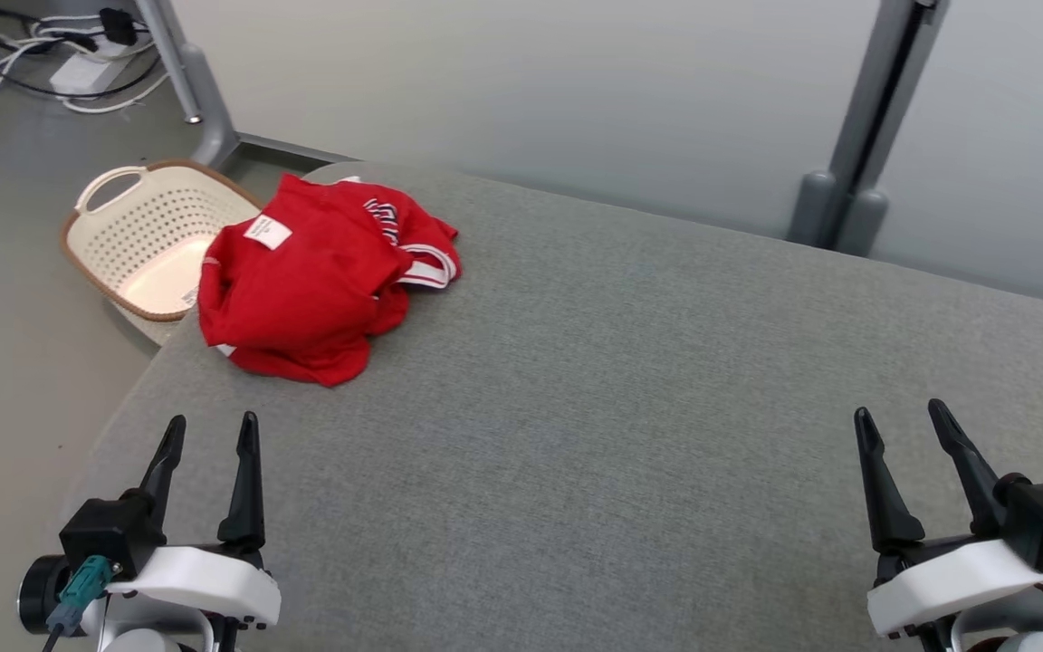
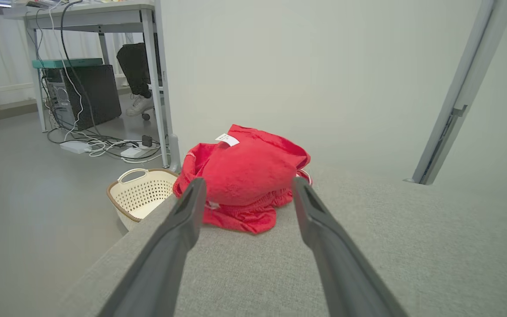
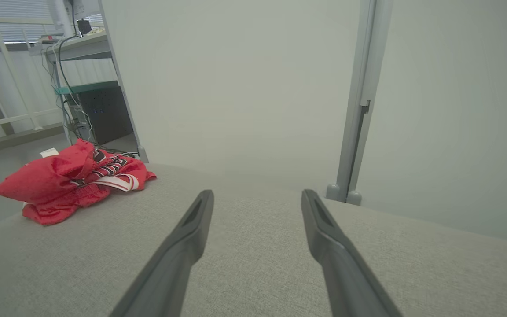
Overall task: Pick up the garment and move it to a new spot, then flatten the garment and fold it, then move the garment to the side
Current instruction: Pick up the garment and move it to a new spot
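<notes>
A crumpled red garment [image 1: 318, 281] with white trim and a white label lies bunched at the far left corner of the grey padded table [image 1: 630, 407]. My left gripper [image 1: 211, 430] hovers open near the table's front left, short of the garment, which shows ahead between its fingers as a red heap [image 2: 244, 176]. My right gripper [image 1: 904, 418] stands open at the front right, far from the garment. In the right wrist view the garment [image 3: 68, 180] lies off to the left of the right gripper [image 3: 257, 196].
A cream perforated laundry basket [image 1: 137, 235] sits on the floor just beyond the table's left corner, next to the garment. Grey partition posts [image 1: 856, 136] and a pale wall stand behind the table. Cables and a power strip [image 1: 78, 63] lie on the floor at far left.
</notes>
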Tool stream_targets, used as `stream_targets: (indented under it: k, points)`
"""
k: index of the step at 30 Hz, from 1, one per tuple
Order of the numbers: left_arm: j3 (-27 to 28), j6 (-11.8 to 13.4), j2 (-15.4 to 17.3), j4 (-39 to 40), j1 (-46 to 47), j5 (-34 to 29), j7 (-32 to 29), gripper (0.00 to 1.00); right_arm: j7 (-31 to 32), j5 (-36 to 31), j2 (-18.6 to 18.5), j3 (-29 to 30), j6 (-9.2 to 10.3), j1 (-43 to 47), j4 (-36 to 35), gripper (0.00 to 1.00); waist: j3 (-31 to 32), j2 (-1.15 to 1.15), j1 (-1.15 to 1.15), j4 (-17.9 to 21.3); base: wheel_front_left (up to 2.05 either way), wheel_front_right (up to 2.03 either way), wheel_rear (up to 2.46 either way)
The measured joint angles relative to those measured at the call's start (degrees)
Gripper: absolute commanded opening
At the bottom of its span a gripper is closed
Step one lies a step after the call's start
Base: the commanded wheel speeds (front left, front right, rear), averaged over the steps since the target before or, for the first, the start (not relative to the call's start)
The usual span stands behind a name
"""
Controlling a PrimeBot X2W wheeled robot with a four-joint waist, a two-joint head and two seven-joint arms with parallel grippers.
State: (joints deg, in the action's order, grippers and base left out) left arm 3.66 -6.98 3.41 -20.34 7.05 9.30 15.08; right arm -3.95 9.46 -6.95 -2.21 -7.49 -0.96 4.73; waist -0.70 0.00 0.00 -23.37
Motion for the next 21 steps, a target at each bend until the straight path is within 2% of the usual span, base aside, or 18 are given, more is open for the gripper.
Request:
stream_targets:
  k: [5, 10, 21]
  points:
    - [0.97, -0.01, 0.15, -0.15, -0.62, -0.03, 0.01, 1.00, 0.29, 0.05, 0.34, -0.27, -0.01, 0.01, 0.04, 1.00, 0.59, 0.00, 0.00, -3.68, 0.00, 0.00, 0.00]
    - [1.27, -0.02, 0.04, 0.11, -0.61, -0.04, 0.00, 1.00, 0.43, -0.01, 0.29, -0.42, -0.01, 0.08, 0.14, 1.00, 1.11, 0.00, 0.00, -5.19, 0.00, 0.00, 0.00]
    - [1.35, -0.10, -0.20, -0.10, -0.37, -0.05, 0.00, 1.00, 0.44, 0.05, 0.38, -0.40, -0.01, 0.13, 0.11, 1.00, 0.90, 0.00, 0.00, -5.00, 0.00, 0.00, 0.00]
